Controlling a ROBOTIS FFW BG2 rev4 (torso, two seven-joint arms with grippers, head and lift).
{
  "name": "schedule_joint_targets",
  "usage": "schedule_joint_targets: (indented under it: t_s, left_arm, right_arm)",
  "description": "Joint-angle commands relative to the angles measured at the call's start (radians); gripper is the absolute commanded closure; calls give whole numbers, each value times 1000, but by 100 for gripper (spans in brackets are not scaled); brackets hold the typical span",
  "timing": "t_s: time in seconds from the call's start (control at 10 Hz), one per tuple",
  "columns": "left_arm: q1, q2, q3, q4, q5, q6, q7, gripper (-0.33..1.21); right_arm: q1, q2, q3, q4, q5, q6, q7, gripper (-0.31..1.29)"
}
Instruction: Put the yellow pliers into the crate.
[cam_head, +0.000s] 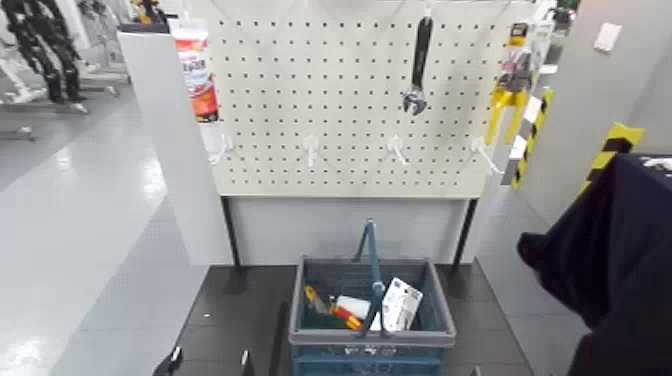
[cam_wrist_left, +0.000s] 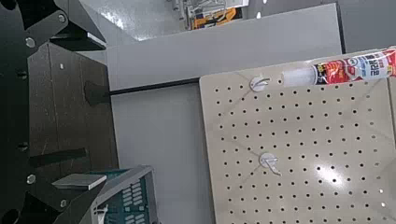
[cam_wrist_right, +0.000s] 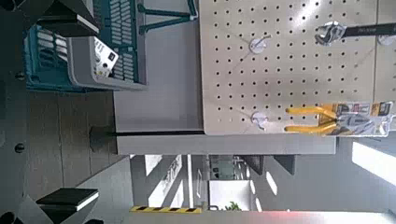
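Pliers hang at the pegboard's right edge, crate below; right end effector, open, should lift the card off its hook.

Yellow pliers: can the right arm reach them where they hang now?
Probably yes: the yellow pliers hang at the pegboard's right edge with nothing before them, and the right gripper is open and empty.

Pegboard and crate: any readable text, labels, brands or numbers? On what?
None can be read.
Tube hanging on the pegboard: red and black print, blurred.
Yellow pliers card: print too small.
White card packet in the crate: dark print, illegible.
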Motion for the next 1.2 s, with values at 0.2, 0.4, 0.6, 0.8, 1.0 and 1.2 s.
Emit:
schedule_joint_targets:
  t_s: [0.2,0.4,0.6,0.8,1.0,1.2]
  left_arm:
    - [-2,-1,-2,0,0,5,0,28]
    - [-7,-1,-4,-2,0,8,0,28]
    - [-10,-1,-7,0,0,9,0,28]
    - [-14,1,-10,0,0,12,-1,28]
    - [-19,2,-13,0,2,14,-3,28]
    - [-27,10,-21,0,3,17,-3,28]
  right_arm:
    - [-116,0,-160,-66,-78,208,184,9]
    - [-202,-7,-229,-71,-106,294,272,9]
    - [-303,-32,-287,-68,-106,392,374,9]
    - [-392,-76,-304,-48,-109,436,417,9]
    - [-489,-118,-306,9,-122,458,457,9]
    - [-576,-153,-298,64,-132,461,483,9]
